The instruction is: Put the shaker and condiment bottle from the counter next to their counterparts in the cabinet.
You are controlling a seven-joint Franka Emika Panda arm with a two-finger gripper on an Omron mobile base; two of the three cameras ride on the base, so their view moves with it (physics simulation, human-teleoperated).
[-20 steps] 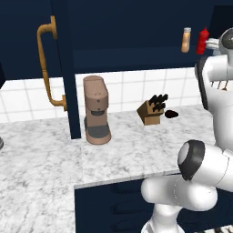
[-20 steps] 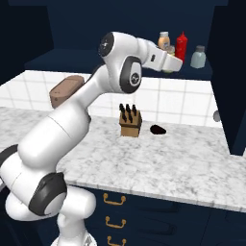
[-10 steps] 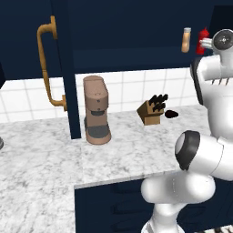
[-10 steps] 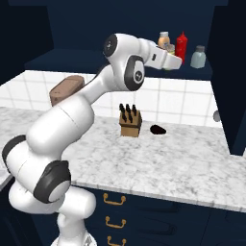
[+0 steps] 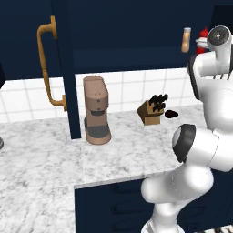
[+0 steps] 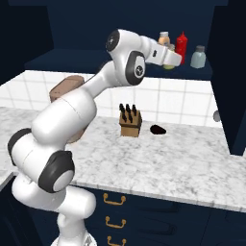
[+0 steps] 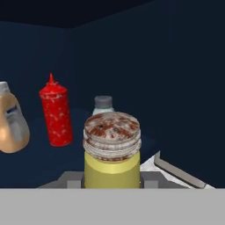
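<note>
My gripper (image 7: pixel 112 181) is shut on the yellow-green shaker (image 7: pixel 112 151), whose rusty metal top faces the hand camera. The gripper (image 6: pixel 174 59) holds the shaker (image 6: pixel 168 66) inside the cabinet (image 6: pixel 120 29), low over the shelf; I cannot tell whether it touches. Behind it stand the red squeeze bottle (image 7: pixel 56 116) and the pale grey-blue shaker (image 7: pixel 103 104). The tan condiment bottle (image 7: pixel 11 125) stands left of the red one. From the right base, the condiment bottle (image 6: pixel 164 37), red bottle (image 6: pixel 181 45) and grey-blue shaker (image 6: pixel 198 56) line the shelf.
The cabinet door (image 5: pixel 63 68) hangs open with its brass handle (image 5: pixel 45 68) to the left. On the marbled counter (image 6: pixel 168 158) are a brown coffee machine (image 5: pixel 96 109), a knife block (image 6: pixel 129 122) and a small dark object (image 6: pixel 158 129).
The arm's lower links have swung a little. The hand with the shaker has moved farther in over the shelf.
</note>
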